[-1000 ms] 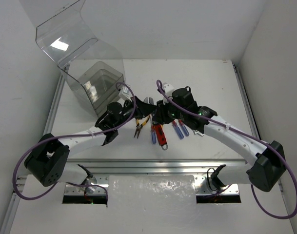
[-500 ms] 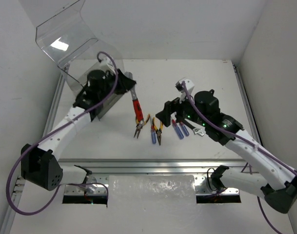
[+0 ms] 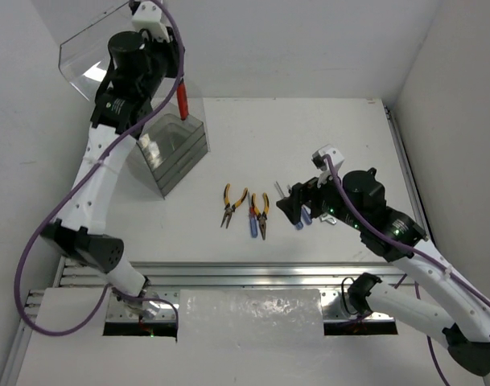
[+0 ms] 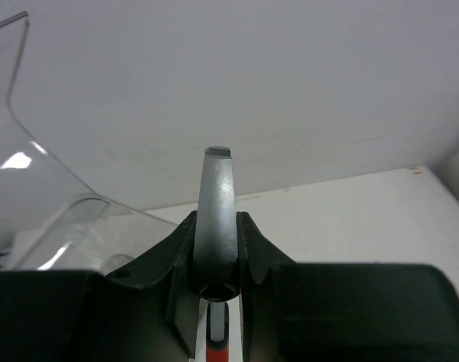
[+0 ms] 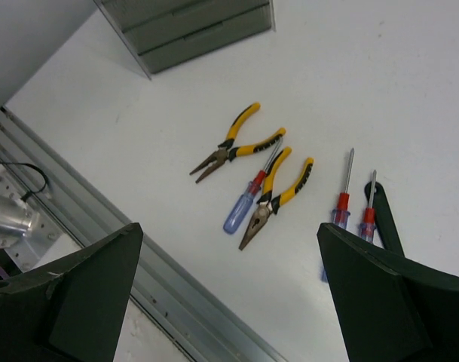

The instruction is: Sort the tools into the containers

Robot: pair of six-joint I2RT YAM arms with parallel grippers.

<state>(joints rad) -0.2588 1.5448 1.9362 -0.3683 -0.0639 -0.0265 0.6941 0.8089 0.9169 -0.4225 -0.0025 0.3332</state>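
Hanging near-vert. from left end effector [image 4: 215, 230], red-handled tool [image 3: 183, 96] points handle-down.

This looked like a robot lab's test cell rather than a home or a shop. My left arm [image 3: 100, 173] and right arm [image 3: 434, 273] were bolted side by side on an aluminium rail [image 3: 253, 277] along the near edge of a bare white table [image 3: 325, 137]. Plain white walls [image 3: 309, 48] closed it in at the back and on both sides. Purple cables [image 3: 18, 289] looped loose from the arm bases. On the table, pliers [image 3: 232, 205] and screwdrivers [image 3: 253, 225] lay in a tidy row near a clear plastic box [image 3: 176, 149].
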